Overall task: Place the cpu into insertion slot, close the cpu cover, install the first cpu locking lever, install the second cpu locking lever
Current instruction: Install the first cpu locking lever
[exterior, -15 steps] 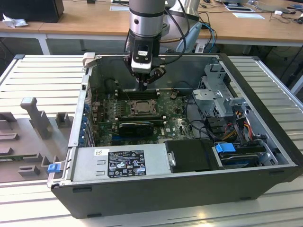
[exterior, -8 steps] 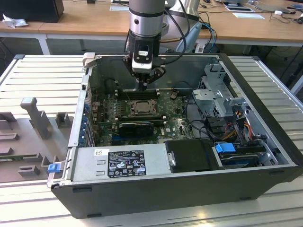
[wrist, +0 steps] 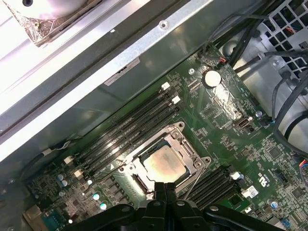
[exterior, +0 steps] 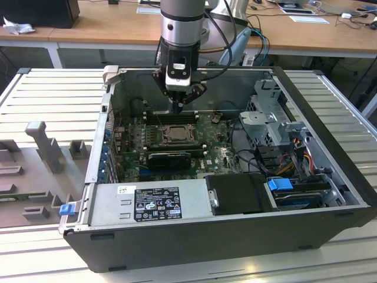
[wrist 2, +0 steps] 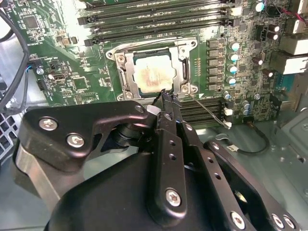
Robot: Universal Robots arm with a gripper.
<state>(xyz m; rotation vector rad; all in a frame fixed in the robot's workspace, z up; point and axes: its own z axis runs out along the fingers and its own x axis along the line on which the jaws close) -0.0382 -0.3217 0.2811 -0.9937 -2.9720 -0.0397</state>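
Observation:
The cpu lies flat in its socket on the green motherboard, pale metal top up. The silver cpu cover is folded down around it as a frame. A thin wire locking lever sticks out slanting from the socket's corner. My gripper hangs just above the socket's edge. Its black fingers are pressed together with nothing seen between them, and the tips are close to the lever's base.
The open computer case walls in the board on all sides. Memory slots run beside the socket. A long black card, the power supply, a drive cage and loose cables crowd the board.

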